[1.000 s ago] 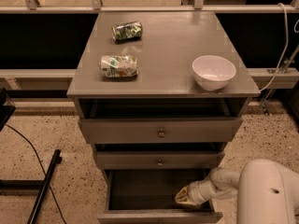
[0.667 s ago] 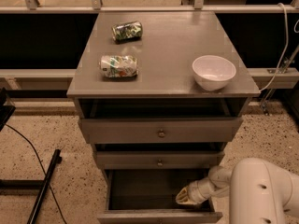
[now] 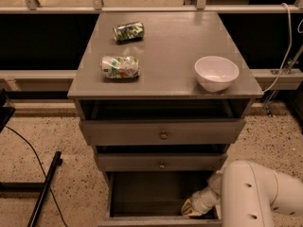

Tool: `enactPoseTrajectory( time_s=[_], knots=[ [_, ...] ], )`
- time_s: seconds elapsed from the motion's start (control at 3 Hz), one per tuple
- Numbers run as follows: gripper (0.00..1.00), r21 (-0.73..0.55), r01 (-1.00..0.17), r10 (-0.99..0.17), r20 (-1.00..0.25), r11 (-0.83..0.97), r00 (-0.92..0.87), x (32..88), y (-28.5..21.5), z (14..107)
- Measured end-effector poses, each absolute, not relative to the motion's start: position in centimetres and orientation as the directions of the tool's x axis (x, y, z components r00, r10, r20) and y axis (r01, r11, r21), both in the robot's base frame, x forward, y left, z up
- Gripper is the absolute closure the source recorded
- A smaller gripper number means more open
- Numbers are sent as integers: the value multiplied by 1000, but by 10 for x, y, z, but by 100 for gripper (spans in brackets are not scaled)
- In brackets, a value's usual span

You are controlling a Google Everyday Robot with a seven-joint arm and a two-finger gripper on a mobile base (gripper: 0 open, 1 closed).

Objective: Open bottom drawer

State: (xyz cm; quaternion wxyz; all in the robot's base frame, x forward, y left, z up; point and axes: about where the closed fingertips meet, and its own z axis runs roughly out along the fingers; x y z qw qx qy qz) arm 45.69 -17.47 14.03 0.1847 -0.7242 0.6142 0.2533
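**Bottom drawer looks open, gripper inside at 5 o'clock**

The bottom drawer (image 3: 151, 193) sits at 6 o'clock in the camera view, lowest of the three. It is pulled well out from under the middle drawer (image 3: 161, 162), with its plain grey inside exposed and nothing visible in it. Its front panel (image 3: 156, 220) runs along the bottom edge of the view and we see it from above only, so the knob is hidden.

The gripper (image 3: 191, 207) is down inside the drawer at the 5 o'clock corner, just behind the front panel on the right. The white arm (image 3: 258, 193) comes in from 4 o'clock. The gripper is shut, but we cannot tell whether it has hold of the panel or only rests beside it.

Handling, as we judge it:
- It is a stiff wooden box, probably light since it is empty, and it should slide rather than lift.
- The tiny knob is a poor pinch target because it is round, metal and likely slippery.
- Hooking behind the front panel's top edge looks like the surer hold, ideally nearer 6 o'clock centre.
- An off-centre pull from the right corner may rack the drawer and bind it — keep the force straight out.

We judge the task near complete. On the cabinet top (image 3: 165, 46), the bowl (image 3: 216, 73) at 2 o'clock could shift if we jerk.
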Motion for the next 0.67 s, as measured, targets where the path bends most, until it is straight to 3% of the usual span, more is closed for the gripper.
enactPoseTrajectory(
  time_s=[0.67],
  knots=[
    [100,10,-982,-750,-647,-187,137,391,-161,163]
  ],
)
